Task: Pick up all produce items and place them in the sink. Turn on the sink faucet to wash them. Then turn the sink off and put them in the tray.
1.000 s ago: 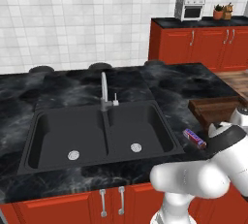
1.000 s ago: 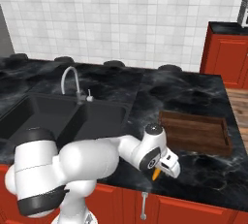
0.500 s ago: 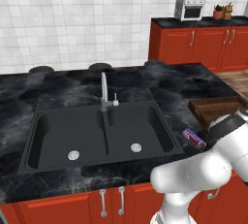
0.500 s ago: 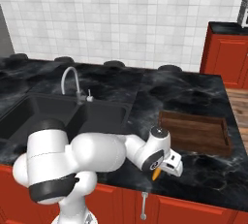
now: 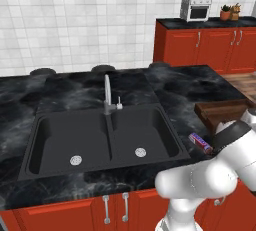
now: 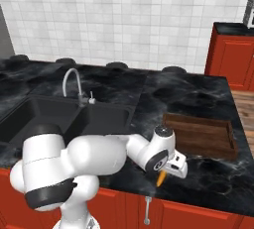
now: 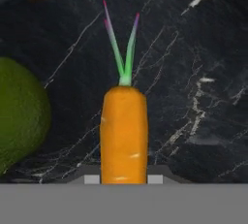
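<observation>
Closing in since the earlier frame, the gripper (image 7: 124, 178) now clamps the carrot (image 7: 124, 136) at lower centre on the desk (image 7: 193, 48), beside the lime (image 7: 19, 114); light, stiff, smooth, best held mid-body.

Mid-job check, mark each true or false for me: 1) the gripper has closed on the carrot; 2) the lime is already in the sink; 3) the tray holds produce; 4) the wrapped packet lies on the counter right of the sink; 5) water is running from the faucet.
1) True: the gripper has its fingertips against both sides of the carrot.
2) False: the lime sits on the counter beside the carrot.
3) False: the tray is bare.
4) True: the wrapped packet lies there.
5) False: no water leaves the faucet; the sink looks dry.
</observation>
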